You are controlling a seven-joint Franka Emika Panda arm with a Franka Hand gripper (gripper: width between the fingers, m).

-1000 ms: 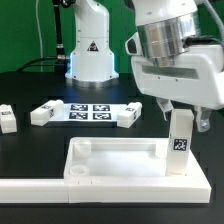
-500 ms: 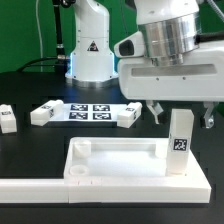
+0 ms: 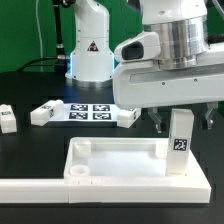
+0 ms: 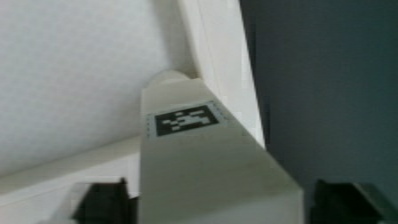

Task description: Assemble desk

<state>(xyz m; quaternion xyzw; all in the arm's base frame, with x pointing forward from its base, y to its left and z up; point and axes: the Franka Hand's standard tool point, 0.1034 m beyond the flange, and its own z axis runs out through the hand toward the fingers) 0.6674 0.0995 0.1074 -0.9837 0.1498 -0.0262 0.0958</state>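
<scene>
Starting nearest: what sits at the front?

Long thin white L-shaped border bar (image 3: 30, 187). Just behind it, white plastic rimmed rectangular desk top (image 3: 110, 147), lying flat.

Anything in the top?

One white block leg (image 3: 181, 145) (image 4: 196, 160) with a black-and-white tag, upright in the corner toward the exterior view's right. Two-finger gripper (image 3: 181, 122) (image 4: 224, 200) above it, dark fingers (image 3: 158, 120) spread either side of the leg, narrow gaps showing, gripping nothing.

And farther back?

Flat white marker board (image 3: 88, 112). A tagged white leg (image 3: 42, 113) at one end, a second leg (image 3: 127, 117) at the other, a third leg (image 3: 6, 120) by the exterior view's left edge. White robot base (image 3: 88, 50) behind.
</scene>
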